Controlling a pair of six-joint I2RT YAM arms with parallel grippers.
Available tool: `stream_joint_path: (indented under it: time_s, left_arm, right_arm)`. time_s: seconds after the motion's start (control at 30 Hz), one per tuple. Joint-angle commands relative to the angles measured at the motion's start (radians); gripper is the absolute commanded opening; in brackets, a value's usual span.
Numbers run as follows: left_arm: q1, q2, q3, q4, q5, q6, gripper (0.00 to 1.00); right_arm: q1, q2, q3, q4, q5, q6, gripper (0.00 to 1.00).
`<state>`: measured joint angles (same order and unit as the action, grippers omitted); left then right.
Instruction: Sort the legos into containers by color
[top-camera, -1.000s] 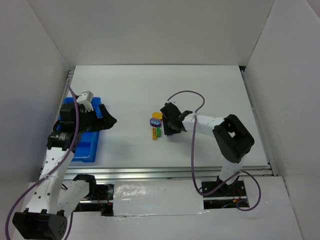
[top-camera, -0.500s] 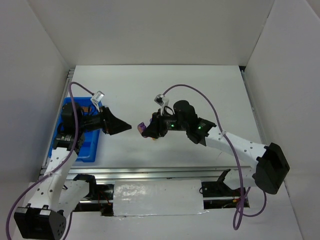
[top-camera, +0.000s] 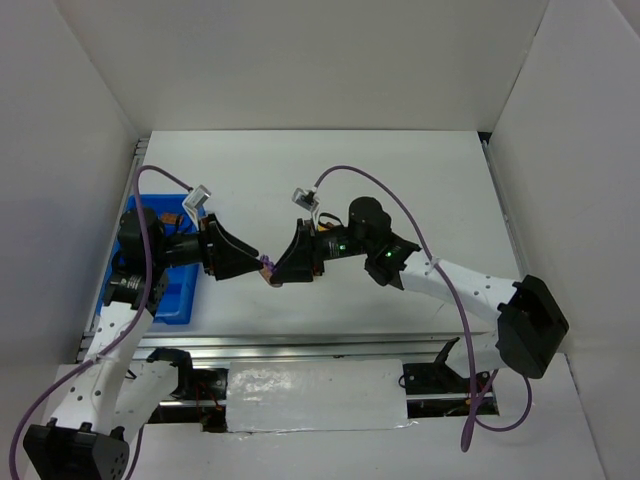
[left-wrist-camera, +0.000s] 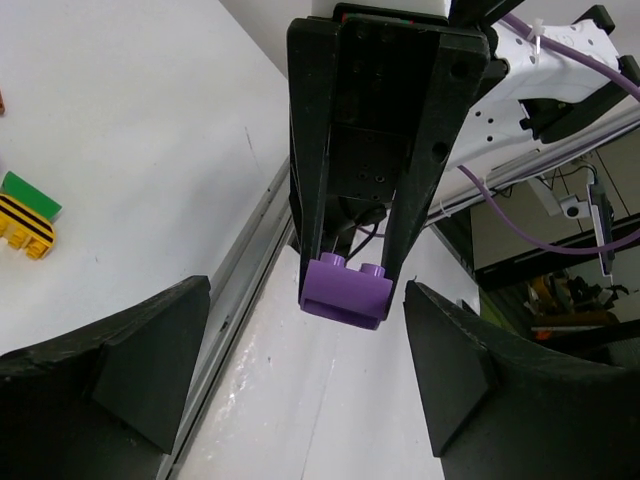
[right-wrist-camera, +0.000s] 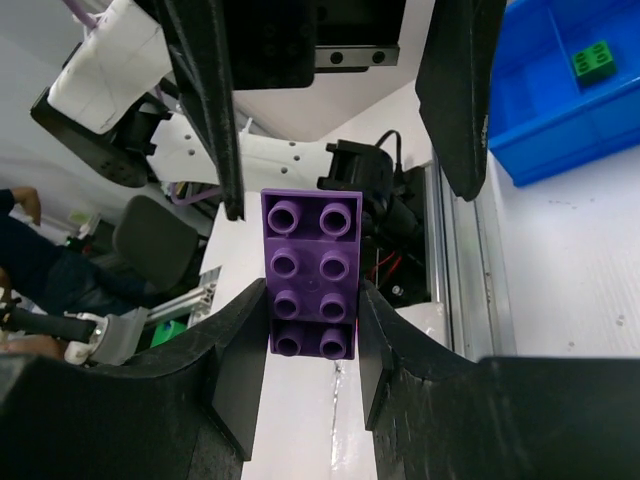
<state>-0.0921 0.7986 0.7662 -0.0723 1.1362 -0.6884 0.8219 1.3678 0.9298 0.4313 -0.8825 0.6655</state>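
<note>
A purple lego (right-wrist-camera: 311, 272) is held above the table, clamped between the fingers of my right gripper (right-wrist-camera: 311, 300), which is shut on it. My left gripper (left-wrist-camera: 306, 300) faces it tip to tip, open, with its fingers (left-wrist-camera: 150, 370) straddling the purple lego (left-wrist-camera: 345, 292) and not touching it. From above, the two grippers meet near the table's front middle, left gripper (top-camera: 250, 262) against right gripper (top-camera: 280, 268). A yellow lego (left-wrist-camera: 25, 225) and a green lego (left-wrist-camera: 30, 195) lie on the table. The blue containers tray (right-wrist-camera: 560, 110) holds a green lego (right-wrist-camera: 594, 60) in one compartment.
The containers tray (top-camera: 165, 300) sits at the table's left edge, partly under my left arm. White walls close in the table on three sides. A metal rail (top-camera: 350, 345) runs along the near edge.
The right arm has lifted the purple lego off the small pile and carried it left. The left arm has swung from over the tray to the middle to meet it.
</note>
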Motion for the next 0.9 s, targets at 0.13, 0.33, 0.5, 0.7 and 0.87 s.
stream_joint_path:
  time_s: [0.13,0.33,0.5,0.7,0.87]
  left_arm:
    - [-0.014,-0.027,0.018,0.062,0.054,-0.016,0.85]
    - [-0.021,-0.039,0.024,0.059,0.07,-0.016,0.44]
    - [-0.021,-0.024,0.047,-0.003,0.04,0.026,0.02]
    - [-0.02,-0.001,0.122,-0.154,-0.123,0.128,0.0]
    - [-0.012,0.051,0.217,-0.432,-0.49,0.194,0.0]
  right_arm:
    - [0.025,0.05,0.092,0.032,0.01,0.002,0.0]
    - [0.025,0.085,0.139,0.015,0.046,-0.013,0.0]
    - [0.025,0.102,0.155,0.012,0.048,-0.015,0.0]
    - [0.017,0.068,0.098,0.04,0.066,-0.02,1.0]
    - [-0.091,-0.021,-0.031,-0.014,0.151,-0.053,1.0]
